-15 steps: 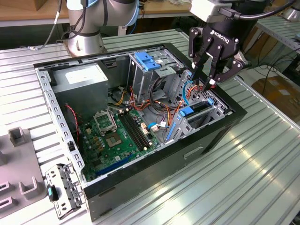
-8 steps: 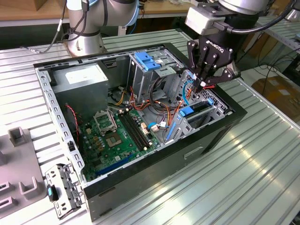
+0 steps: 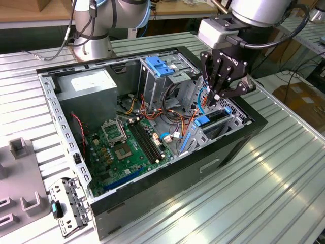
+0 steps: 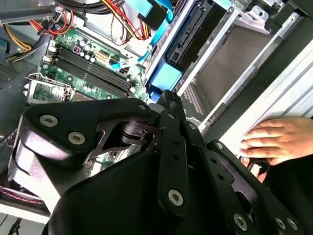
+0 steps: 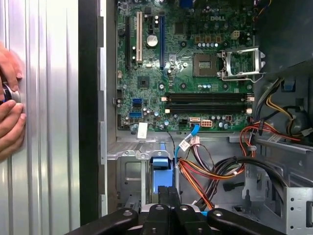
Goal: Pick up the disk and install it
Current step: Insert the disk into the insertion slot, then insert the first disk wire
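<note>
The disk stands on edge in the metal drive cage at the exterior view's right end of the open computer case, its blue rail end facing the motherboard. That blue end also shows in both wrist views. My gripper hangs just above the cage and the disk. Its black fingers are pressed together with nothing between them, and their tips sit close over the blue rail end. I cannot tell whether they touch it.
The open case holds a green motherboard, a grey power-supply box, a blue bracket and loose orange and red cables. A person's hands rest on the ribbed table beside the case. Grey fixtures lie at the exterior view's left.
</note>
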You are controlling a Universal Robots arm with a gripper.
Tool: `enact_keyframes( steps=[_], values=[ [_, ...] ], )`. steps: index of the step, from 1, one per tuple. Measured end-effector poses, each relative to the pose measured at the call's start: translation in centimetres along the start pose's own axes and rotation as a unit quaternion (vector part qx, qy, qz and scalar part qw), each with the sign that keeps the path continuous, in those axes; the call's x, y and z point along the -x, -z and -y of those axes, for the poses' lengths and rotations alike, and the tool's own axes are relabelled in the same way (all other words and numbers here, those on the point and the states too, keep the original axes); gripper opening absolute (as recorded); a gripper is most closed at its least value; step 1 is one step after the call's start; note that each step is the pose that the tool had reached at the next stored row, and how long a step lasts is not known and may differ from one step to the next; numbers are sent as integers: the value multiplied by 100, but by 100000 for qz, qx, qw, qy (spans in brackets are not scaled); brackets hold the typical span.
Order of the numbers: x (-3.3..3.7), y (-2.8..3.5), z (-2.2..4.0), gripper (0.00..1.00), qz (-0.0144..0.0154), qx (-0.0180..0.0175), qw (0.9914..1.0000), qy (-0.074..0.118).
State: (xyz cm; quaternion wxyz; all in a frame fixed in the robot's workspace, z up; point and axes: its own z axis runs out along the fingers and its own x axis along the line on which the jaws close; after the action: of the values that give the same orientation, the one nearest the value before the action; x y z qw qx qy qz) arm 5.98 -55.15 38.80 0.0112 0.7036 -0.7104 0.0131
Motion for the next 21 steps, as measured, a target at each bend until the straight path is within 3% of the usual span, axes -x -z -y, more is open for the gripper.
enact_keyframes(
  steps=[3,17,21],
  values=[
    [3,-95,18,11,3,4,100000,-6],
    [4,-101,19,11,-6,3,100000,0],
    [4,-105,60,11,0,2,100000,-2]
  ],
)
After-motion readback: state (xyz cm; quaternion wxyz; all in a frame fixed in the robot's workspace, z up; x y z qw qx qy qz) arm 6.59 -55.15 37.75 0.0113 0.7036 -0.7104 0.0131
